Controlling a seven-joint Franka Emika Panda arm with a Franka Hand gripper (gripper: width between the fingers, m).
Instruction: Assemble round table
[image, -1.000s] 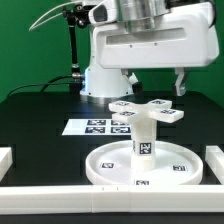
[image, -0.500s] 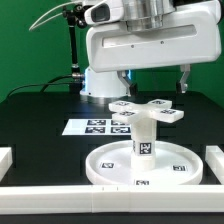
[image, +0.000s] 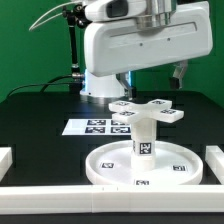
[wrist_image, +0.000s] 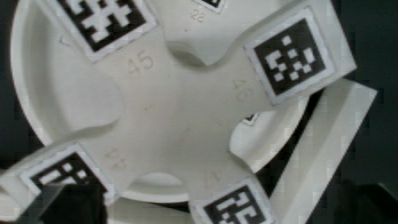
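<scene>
The large round disc (image: 108, 166) lies flat on the black table near the front. The short thick leg (image: 144, 136) stands upright on its middle, with a tag on its side. The cross-shaped base (image: 148, 109) sits on top of the leg. My gripper (image: 152, 75) hangs above the base, open and empty, its two dark fingers (image: 180, 72) spread wide and clear of the arms. In the wrist view the cross base (wrist_image: 169, 90) fills the picture, with tags on its arms. My gripper (wrist_image: 199, 214) shows only as dark tips at the corners.
The marker board (image: 88, 127) lies behind the disc towards the exterior view's left. White border rails run along the front (image: 60, 200), the left (image: 4, 158) and the right (image: 215, 160). The robot's white base (image: 105, 85) stands at the back.
My gripper has turned in place above the cross base, fingers still open. The disc, leg and base have not moved.
</scene>
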